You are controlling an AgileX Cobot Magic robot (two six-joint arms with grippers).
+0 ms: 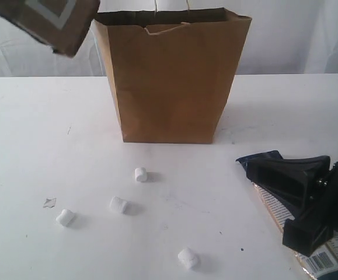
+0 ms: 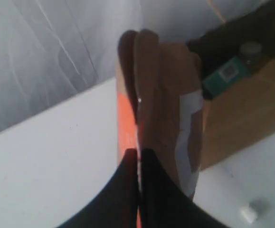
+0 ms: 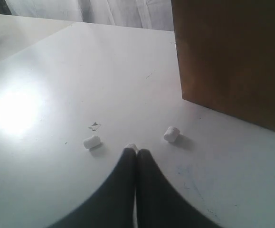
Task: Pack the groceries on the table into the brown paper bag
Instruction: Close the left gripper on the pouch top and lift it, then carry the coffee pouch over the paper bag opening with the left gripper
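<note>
The tall brown paper bag (image 1: 171,81) stands upright at the back middle of the white table (image 1: 52,134). Up at the bag's left, my left gripper (image 2: 138,152) is shut on a brown pouch (image 1: 46,20) with a pale mark and an orange side (image 2: 161,99); the gripper itself is outside the exterior view. Several white marshmallows lie in front of the bag (image 1: 140,174) (image 1: 119,205) (image 1: 65,217) (image 1: 188,258). My right gripper (image 1: 251,169) (image 3: 136,152) is shut and holds nothing, well above long noodle packs (image 1: 274,205) at the front right.
Inside the bag (image 2: 241,114) I see a green-labelled item (image 2: 225,76) and a capped jar (image 2: 251,50). A small dark scrap (image 1: 50,202) lies on the table near the left marshmallow. A white curtain hangs behind the table.
</note>
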